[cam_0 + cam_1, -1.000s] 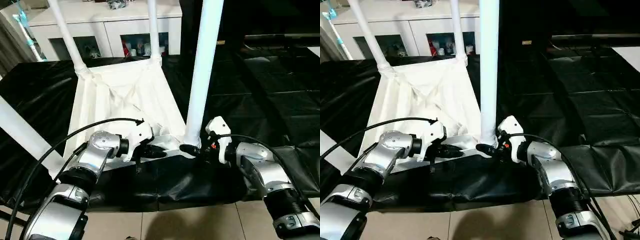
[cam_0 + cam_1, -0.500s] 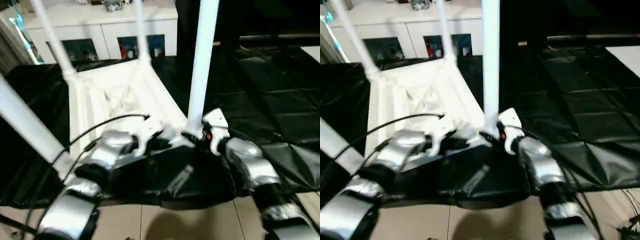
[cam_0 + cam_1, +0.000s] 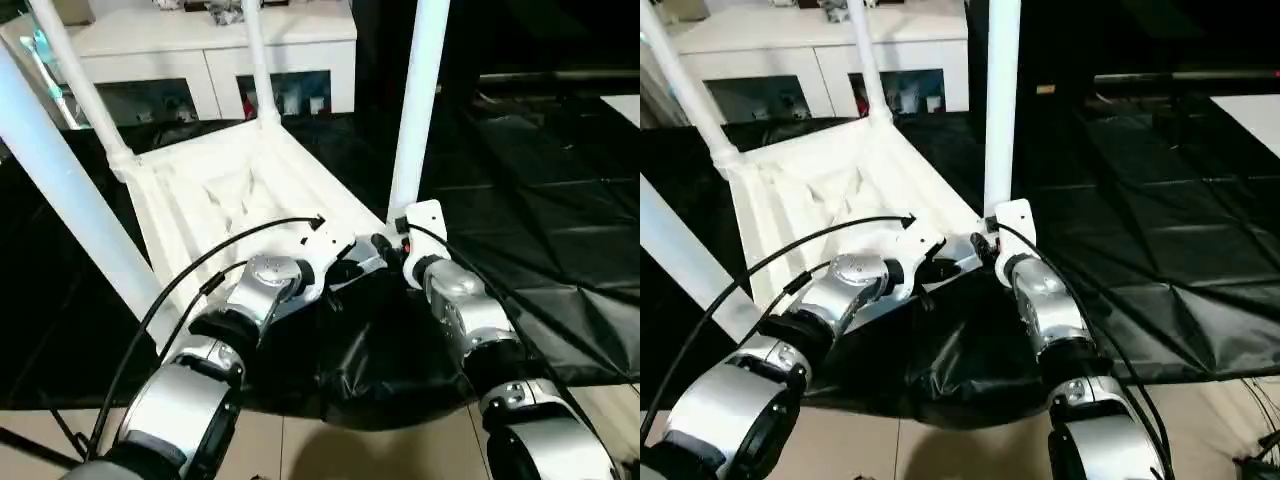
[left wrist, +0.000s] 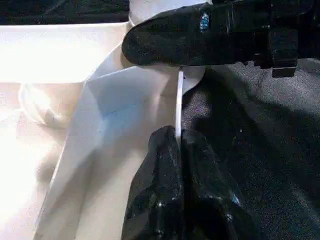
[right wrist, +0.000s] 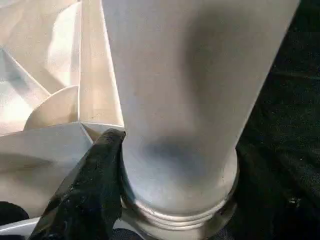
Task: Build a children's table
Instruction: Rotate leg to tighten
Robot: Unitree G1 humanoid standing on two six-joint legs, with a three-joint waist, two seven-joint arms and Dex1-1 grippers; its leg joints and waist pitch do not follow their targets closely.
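1. children's table, a white plastic rectangular top [image 3: 230, 190] lying upside down on the black-covered work table [image 3: 540, 200], with long white tapered tube legs standing up from its corner sockets.
2. it looks light and stiff, a hollow moulded shell with ribs; smooth plastic, likely slippery, and top-heavy with the legs up.
3. best holds, by my judgement, are the thin raised rim and the base of a leg next to its socket, where leverage is least.
4. left gripper [image 4: 177, 145] is pinched closed on the thin near rim of the top, at the corner.
5. right gripper [image 5: 150, 165] stands partly spread around the base of the near right leg [image 3: 415, 110], one black finger [image 5: 92, 185] pressed against it just above the socket collar.
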